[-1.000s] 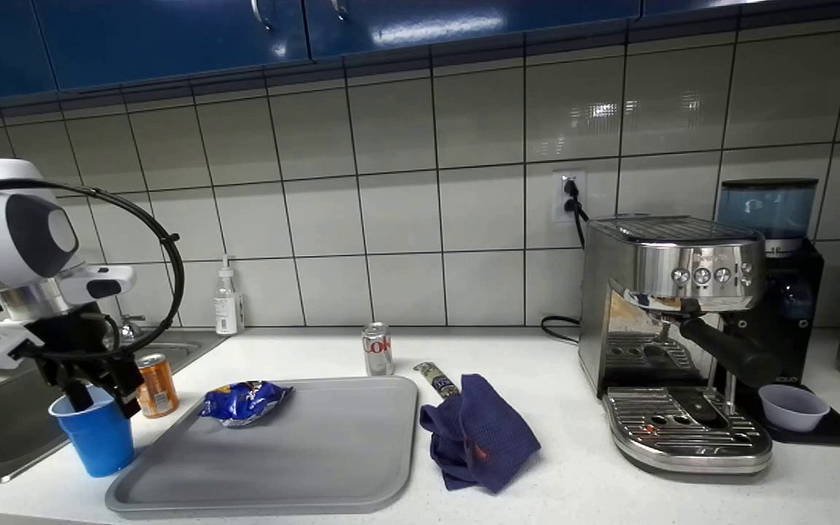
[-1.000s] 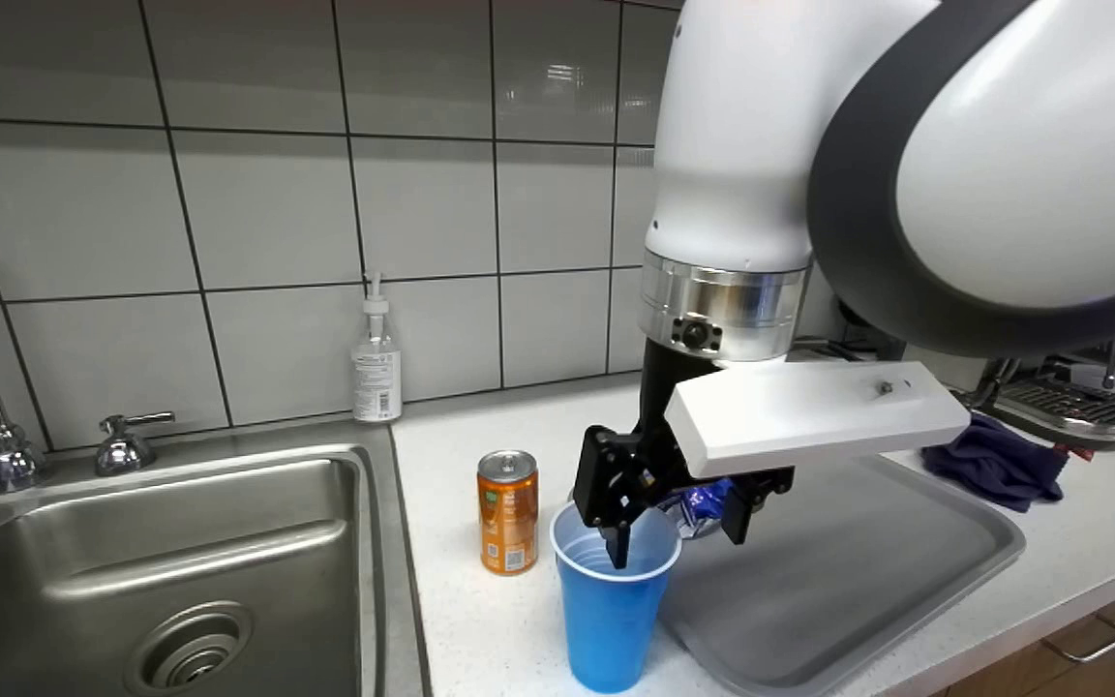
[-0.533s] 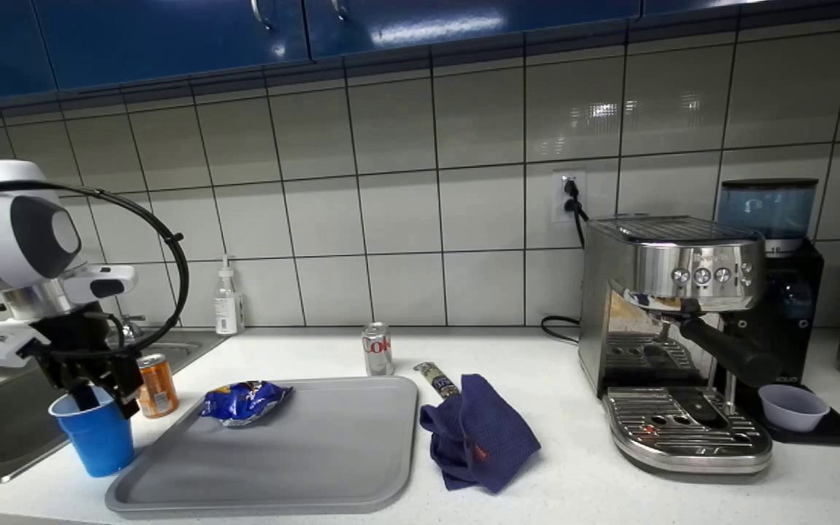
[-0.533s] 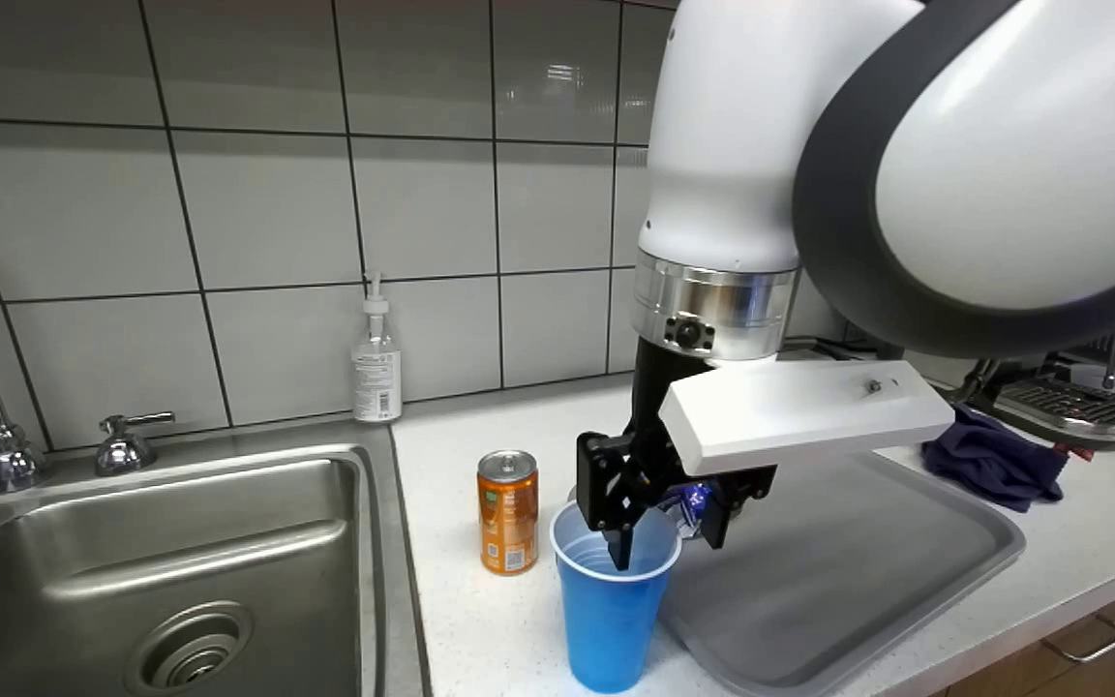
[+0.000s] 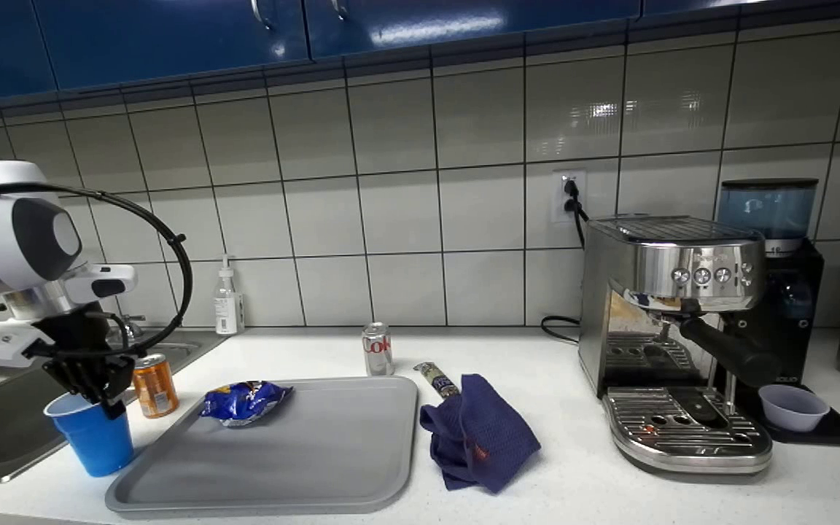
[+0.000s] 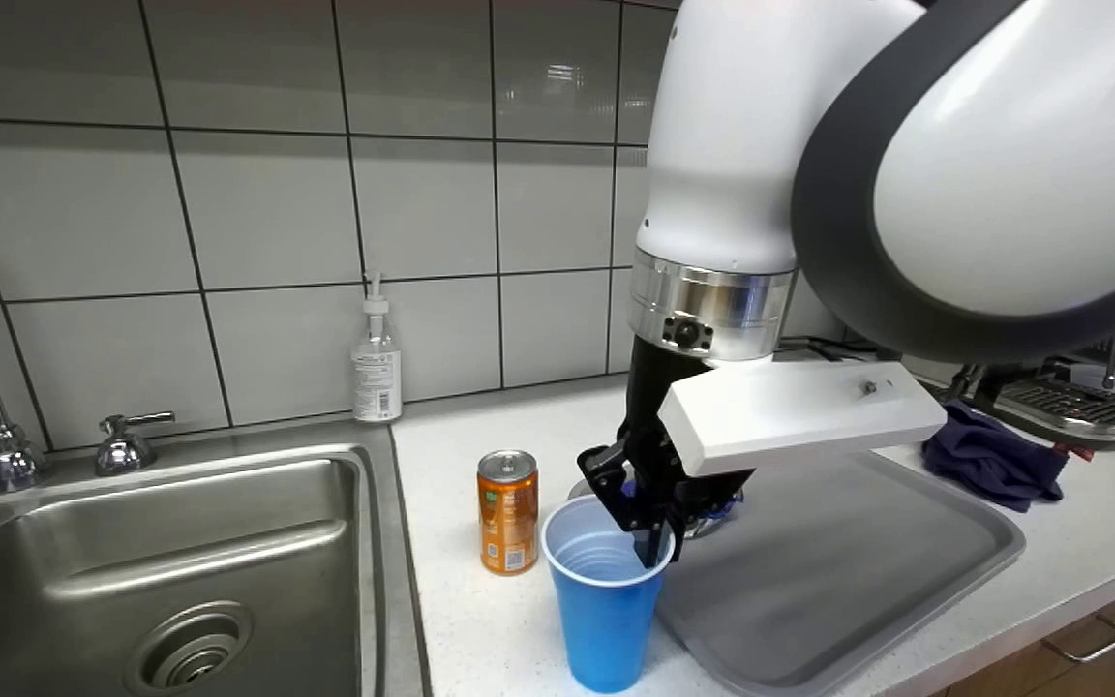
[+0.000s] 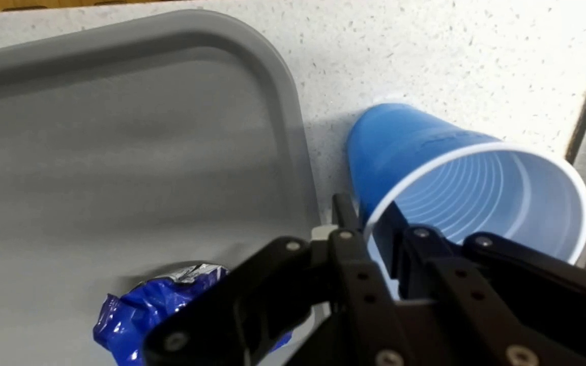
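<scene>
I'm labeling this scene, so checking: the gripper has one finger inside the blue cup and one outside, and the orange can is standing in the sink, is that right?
Not quite: the orange can stands on the counter beside the sink, as both exterior views show. The gripper has one finger inside the blue cup and one outside.

You're in a kitchen. The rectangular stainless-steel sink (image 6: 390,566), glossy blue overhead cabinets (image 5: 172,36), pale square wall tiles (image 5: 399,213) and boxy silver espresso machine (image 5: 664,288) tell you so.
</scene>
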